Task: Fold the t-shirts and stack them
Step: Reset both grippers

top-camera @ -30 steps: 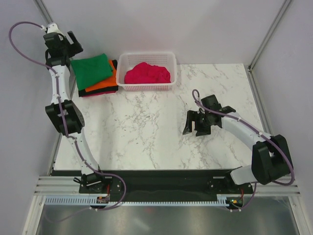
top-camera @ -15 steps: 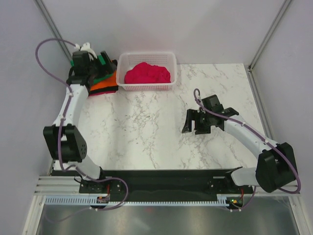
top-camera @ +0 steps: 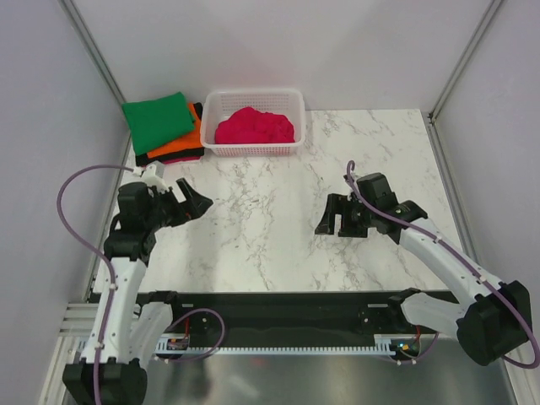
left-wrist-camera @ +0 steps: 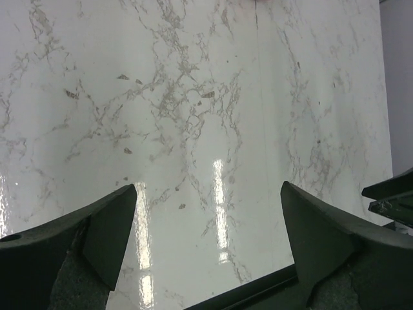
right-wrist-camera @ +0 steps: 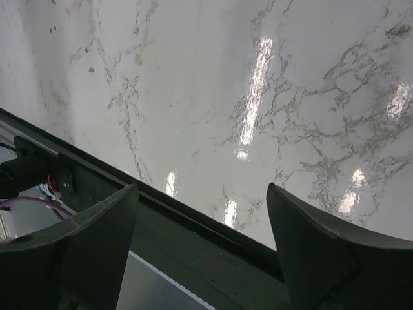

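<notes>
A folded green t-shirt (top-camera: 159, 121) lies on top of a stack at the back left, over an orange t-shirt (top-camera: 180, 143) and dark ones (top-camera: 173, 159). A crumpled magenta-pink t-shirt (top-camera: 255, 126) fills the white lattice basket (top-camera: 255, 99). My left gripper (top-camera: 192, 202) is open and empty over the left part of the marble table, well in front of the stack; its wrist view (left-wrist-camera: 206, 194) shows bare marble, the table's front edge and the other gripper's fingertips. My right gripper (top-camera: 331, 216) is open and empty over the table's right middle; its wrist view (right-wrist-camera: 201, 194) shows marble and the front edge.
The marble table (top-camera: 270, 245) ends at a black front rail (top-camera: 278, 308). Grey walls and metal frame posts close in the left, back and right sides. The basket stands at the back, just right of the stack.
My left arm has swung from the shirt stack at the back left down to the table's left front, empty. The green shirt lies flat on the stack. My right gripper has barely shifted.
</notes>
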Action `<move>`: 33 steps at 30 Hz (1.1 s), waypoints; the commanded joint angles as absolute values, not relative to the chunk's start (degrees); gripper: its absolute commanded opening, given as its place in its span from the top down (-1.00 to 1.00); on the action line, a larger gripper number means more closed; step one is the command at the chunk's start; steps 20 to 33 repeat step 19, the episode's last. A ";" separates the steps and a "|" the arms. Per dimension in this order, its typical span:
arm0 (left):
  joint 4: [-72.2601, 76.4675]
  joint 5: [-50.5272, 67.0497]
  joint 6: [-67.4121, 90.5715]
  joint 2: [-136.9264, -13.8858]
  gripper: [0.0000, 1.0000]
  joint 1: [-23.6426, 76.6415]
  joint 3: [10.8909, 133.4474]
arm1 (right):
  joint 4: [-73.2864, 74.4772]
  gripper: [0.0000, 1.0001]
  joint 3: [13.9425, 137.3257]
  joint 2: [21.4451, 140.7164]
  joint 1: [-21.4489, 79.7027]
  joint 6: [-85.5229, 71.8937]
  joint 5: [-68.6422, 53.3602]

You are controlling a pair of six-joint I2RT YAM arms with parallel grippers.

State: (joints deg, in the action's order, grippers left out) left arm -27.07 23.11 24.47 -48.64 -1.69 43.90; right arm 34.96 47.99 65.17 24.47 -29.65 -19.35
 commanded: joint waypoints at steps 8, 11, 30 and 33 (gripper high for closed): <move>-32.43 19.26 24.87 -27.34 -0.99 -1.67 37.44 | 38.93 -0.80 47.28 53.28 24.96 -34.98 -14.59; -32.52 18.90 24.96 -27.25 -0.99 -0.97 37.27 | 41.39 -0.81 47.72 51.34 24.96 -35.59 -13.02; -32.52 21.27 25.14 -27.51 -0.99 1.84 37.27 | 40.78 -0.81 50.97 48.25 25.05 -36.65 -11.26; -32.52 21.27 25.14 -27.51 -0.99 1.84 37.27 | 40.78 -0.81 50.97 48.25 25.05 -36.65 -11.26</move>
